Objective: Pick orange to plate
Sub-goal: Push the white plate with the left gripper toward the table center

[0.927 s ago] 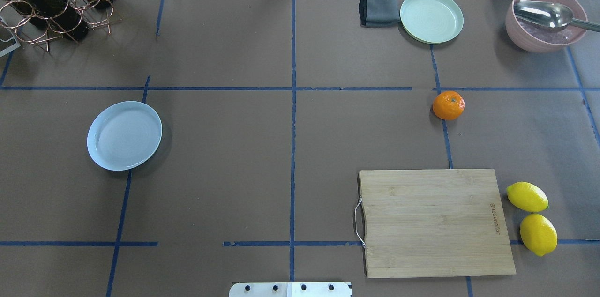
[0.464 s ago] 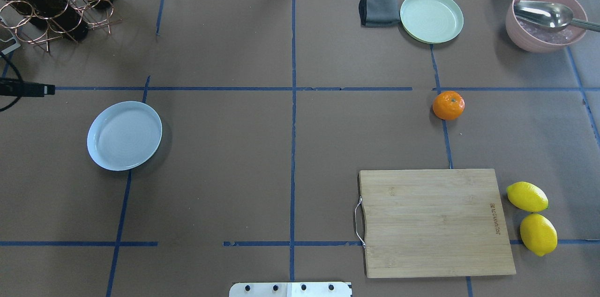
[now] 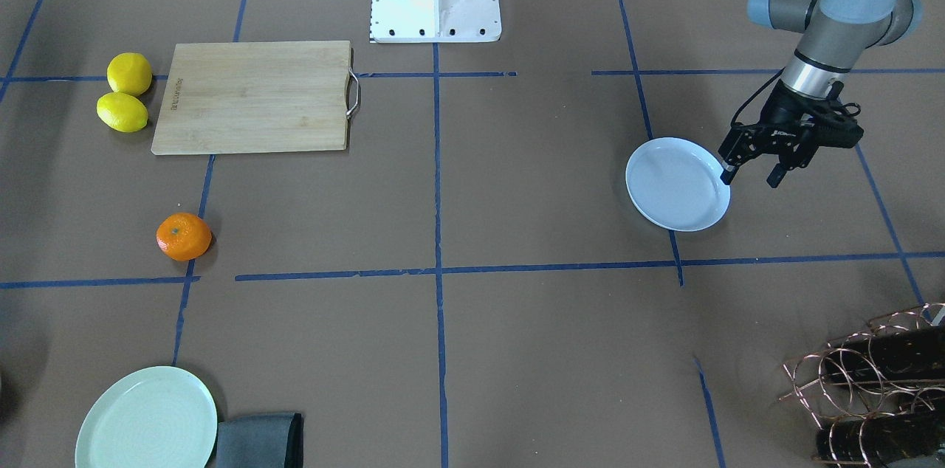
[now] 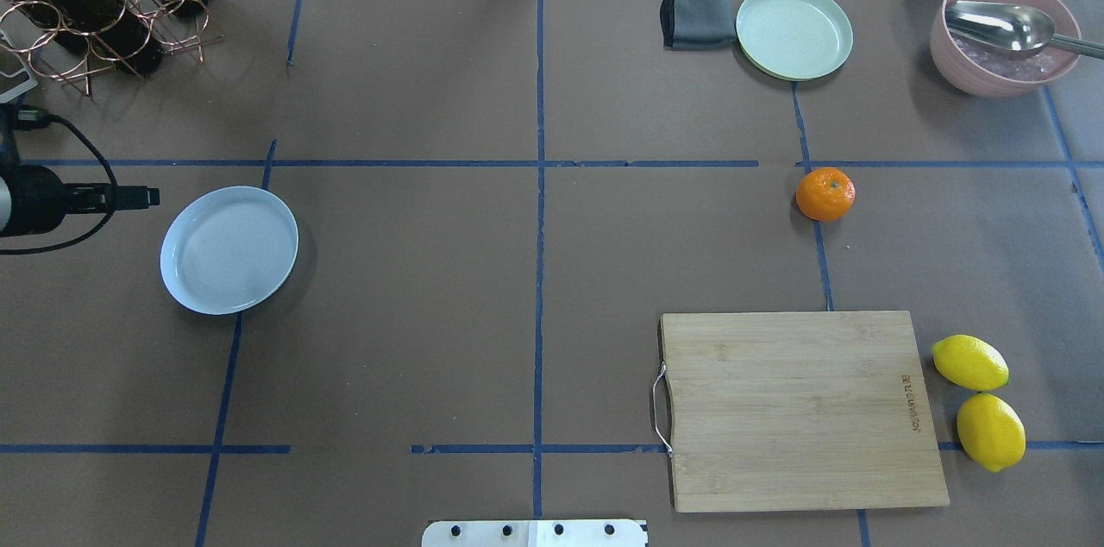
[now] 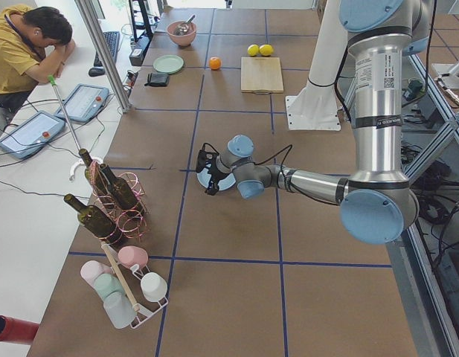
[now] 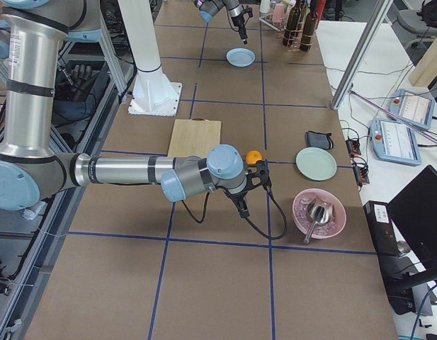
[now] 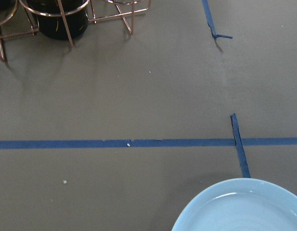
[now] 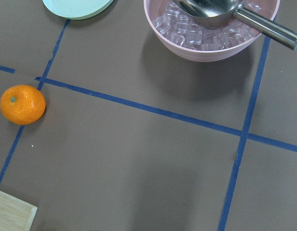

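The orange [image 4: 825,194] sits on the brown table [image 4: 431,314] in the robot's right half, on a strip of blue tape, alone and touching nothing. It is between the green plate [image 4: 793,31] farther out and the wooden cutting board [image 4: 798,409] nearer the robot, well apart from both. The plate [image 4: 228,249], pale blue and with nothing on it, lies far across the table in the left half.

The left fingers [image 3: 729,169] hang just beside the plate's rim, on the side away from the orange. They are spread apart and hold nothing. In the front view one fingertip overlaps the rim, but whether it touches cannot be told. The left wrist camera looks down on the far edge of the plate and the bare table beyond it.

The right fingers [image 6: 243,207] point down at the table close to the orange, between it and the pink bowl [image 4: 1000,34]. They show only in the side view, and they are spread apart. The right wrist camera has the orange at its left edge.

A metal scoop [image 4: 1005,25] rests in the pink bowl on ice. A grey cloth [image 4: 694,14] lies against the green plate. Two lemons [image 4: 970,361] sit just beside the cutting board. A copper rack of bottles [image 4: 95,3] stands at the far left corner.
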